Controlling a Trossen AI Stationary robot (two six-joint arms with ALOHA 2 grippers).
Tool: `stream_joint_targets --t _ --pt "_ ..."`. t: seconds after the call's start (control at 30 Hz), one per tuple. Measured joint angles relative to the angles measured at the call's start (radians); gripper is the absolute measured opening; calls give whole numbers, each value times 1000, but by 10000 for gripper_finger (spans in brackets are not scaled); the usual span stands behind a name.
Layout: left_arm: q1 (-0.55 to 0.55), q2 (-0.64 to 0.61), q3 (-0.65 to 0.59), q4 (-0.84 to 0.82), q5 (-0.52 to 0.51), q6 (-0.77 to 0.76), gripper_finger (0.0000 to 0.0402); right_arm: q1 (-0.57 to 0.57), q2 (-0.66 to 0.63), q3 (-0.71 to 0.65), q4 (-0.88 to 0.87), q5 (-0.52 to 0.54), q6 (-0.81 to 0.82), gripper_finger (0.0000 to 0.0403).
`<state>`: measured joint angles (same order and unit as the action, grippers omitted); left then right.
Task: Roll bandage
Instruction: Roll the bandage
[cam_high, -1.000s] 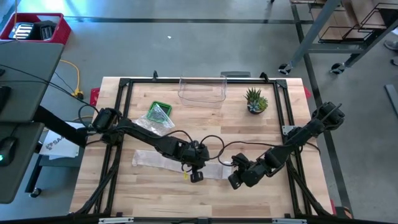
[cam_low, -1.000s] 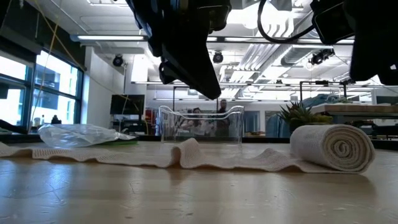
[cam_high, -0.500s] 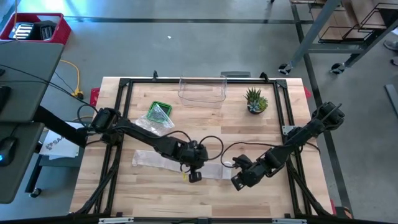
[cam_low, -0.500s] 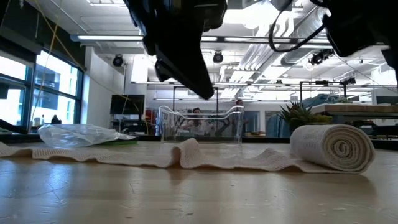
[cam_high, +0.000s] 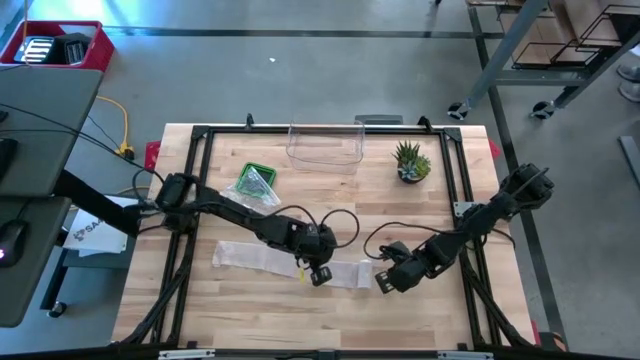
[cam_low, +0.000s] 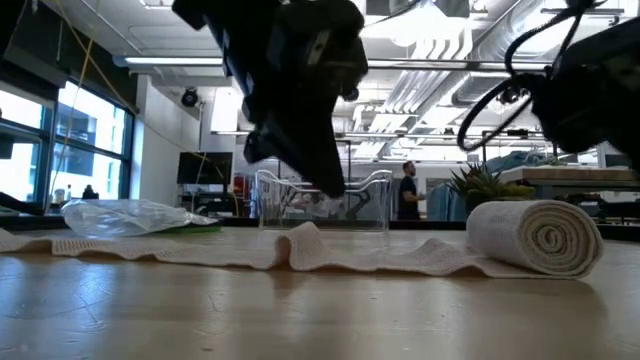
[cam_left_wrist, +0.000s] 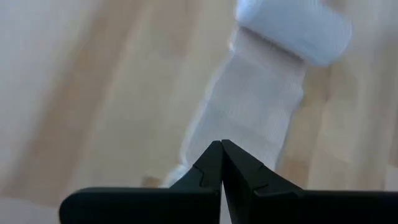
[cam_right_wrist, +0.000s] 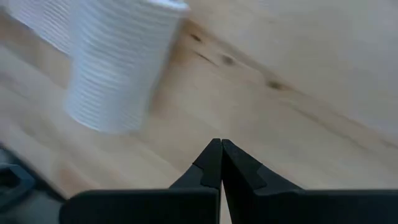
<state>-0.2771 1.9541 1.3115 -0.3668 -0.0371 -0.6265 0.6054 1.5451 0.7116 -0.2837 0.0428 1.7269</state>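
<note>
White bandage (cam_high: 262, 257) lies half-rolled on the desk (cam_high: 200, 300). My left pincer (cam_high: 320, 277), closed and empty, has come down a little; right pincer (cam_high: 382, 280), closed, has backed off. Rolling remains.

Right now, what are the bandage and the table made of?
The bandage looks like soft, off-white woven cloth: fine ribbed lines show on its rolled end, and the loose strip wrinkles. The table looks like pale, smooth wood, with plank seams and grain showing.
</note>
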Motion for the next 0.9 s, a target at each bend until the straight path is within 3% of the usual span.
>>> stream_joint_targets --t 0.1,0.37,0.6,0.9 --pt "-38 19 0 62 2 -17 0 -5 0 -39 149 33 4 0" --pt "-73 82 1 171 -75 -53 0 -5 11 -36 132 131 30 0" --pt "-35 134 72 176 -71 -15 0 -12 58 -36 182 124 47 0" --pt "-29 137 73 182 -78 28 0 -12 108 -34 236 138 98 0"
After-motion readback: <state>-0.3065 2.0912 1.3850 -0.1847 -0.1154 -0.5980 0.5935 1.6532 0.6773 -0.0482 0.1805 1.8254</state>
